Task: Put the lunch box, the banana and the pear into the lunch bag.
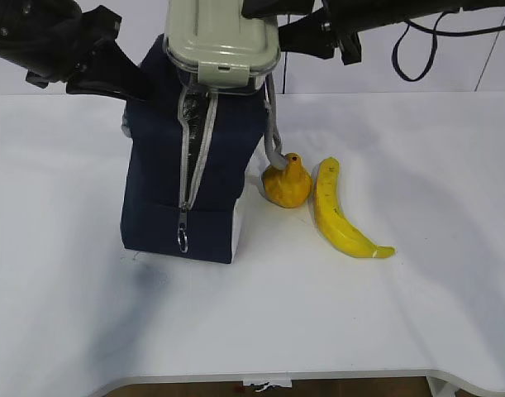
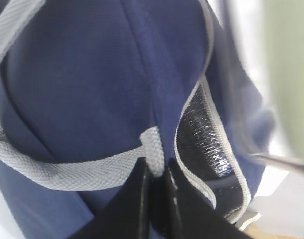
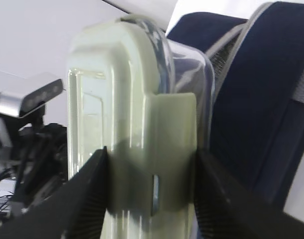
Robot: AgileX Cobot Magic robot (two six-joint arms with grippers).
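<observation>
The navy lunch bag (image 1: 182, 182) stands upright on the table with its grey zipper open down the front. In the left wrist view my left gripper (image 2: 155, 172) is shut on the bag's grey webbing handle (image 2: 152, 144), beside the open zipper and the foil lining (image 2: 201, 134). From outside, that gripper (image 1: 135, 85) sits at the bag's upper left. My right gripper (image 3: 151, 169) is shut on the lunch box (image 3: 137, 114), its sage-green lid facing the camera. The lunch box (image 1: 223, 37) hangs on end just above the bag's mouth. The pear (image 1: 287, 182) and the banana (image 1: 339, 211) lie to the right of the bag.
The bag's other grey handle (image 1: 273, 124) dangles down its right side, close to the pear. The white table (image 1: 87, 314) stretches out in front of and to both sides of the bag. Black cables (image 1: 417, 41) hang behind at the upper right.
</observation>
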